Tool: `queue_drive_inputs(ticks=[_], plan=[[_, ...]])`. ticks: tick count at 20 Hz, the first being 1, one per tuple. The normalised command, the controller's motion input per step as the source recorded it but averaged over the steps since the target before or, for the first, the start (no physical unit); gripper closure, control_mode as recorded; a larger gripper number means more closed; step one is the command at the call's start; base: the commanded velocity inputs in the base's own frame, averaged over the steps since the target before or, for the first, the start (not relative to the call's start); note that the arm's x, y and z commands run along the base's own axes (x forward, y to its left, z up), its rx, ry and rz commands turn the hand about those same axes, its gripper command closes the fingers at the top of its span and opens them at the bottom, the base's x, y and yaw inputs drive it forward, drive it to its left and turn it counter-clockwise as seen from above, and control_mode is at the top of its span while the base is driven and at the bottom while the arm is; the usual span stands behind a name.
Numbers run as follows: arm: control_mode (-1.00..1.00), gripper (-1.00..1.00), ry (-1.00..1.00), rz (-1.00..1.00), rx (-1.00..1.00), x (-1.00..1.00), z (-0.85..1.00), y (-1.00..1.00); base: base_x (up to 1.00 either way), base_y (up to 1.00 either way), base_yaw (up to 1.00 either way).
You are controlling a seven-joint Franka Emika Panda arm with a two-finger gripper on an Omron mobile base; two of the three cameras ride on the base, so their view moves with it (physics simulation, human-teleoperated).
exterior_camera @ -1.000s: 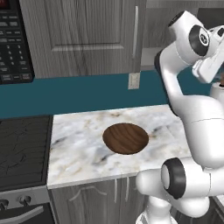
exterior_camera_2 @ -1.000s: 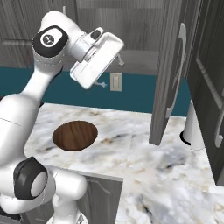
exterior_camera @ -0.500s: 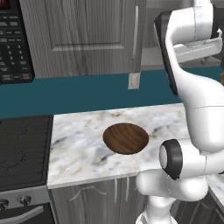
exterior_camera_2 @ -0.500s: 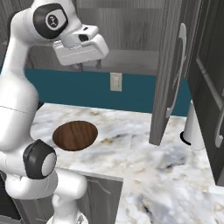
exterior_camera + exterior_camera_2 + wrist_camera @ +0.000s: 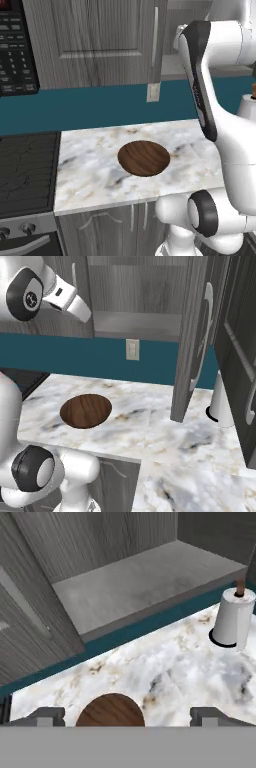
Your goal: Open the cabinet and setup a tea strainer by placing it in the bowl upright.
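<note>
Two doors front the cabinet (image 5: 150, 286) on the wall: the left one (image 5: 95, 40) is closed, its long silver bar handle (image 5: 156, 42) running vertically near its right edge, while the right one (image 5: 192, 341) is swung out over the counter, edge-on in the right base view with its curved handle (image 5: 204, 336) facing right. Inside, the hand view looks down on the bare grey bottom shelf (image 5: 145, 582) of the open half. Below runs a teal backsplash (image 5: 90, 107) with a pale wall outlet (image 5: 132, 349). The white marble counter (image 5: 90, 170) sits beneath, bounded on the left by a dark stovetop (image 5: 25, 170), with a black microwave panel (image 5: 15, 47) above that. The white arm (image 5: 210, 95) rises at the right of the left base view, its upper link reaching up toward the cabinet's open side. The bowl (image 5: 144, 158), dark brown wood and round, lies flat near the middle of the counter, directly under the closed door and well left of the open one; nothing shows inside it. A white paper-towel roll (image 5: 233, 623) stands upright on a dark base at the counter's far right, near the backsplash. The tool (image 5: 127, 716) has its two dark tips spread wide, with nothing between them, high above the bowl's rim.
</note>
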Motion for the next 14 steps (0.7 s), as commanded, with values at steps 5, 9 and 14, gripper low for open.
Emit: queue_drive_inputs(ticks=[5, 9, 14], plan=[[-1.0, -1.0, -0.41, 0.02, -0.1, 0.01, 0.35, 0.27, 0.0, 0.0, 0.0], [-1.0, -1.0, -0.01, 0.0, -0.08, 0.37, 0.05, 0.35, 0.0, 0.0, 0.0], [-1.0, -1.0, 0.1, 0.14, -0.02, 0.55, 0.02, 0.25, 0.0, 0.0, 0.0]])
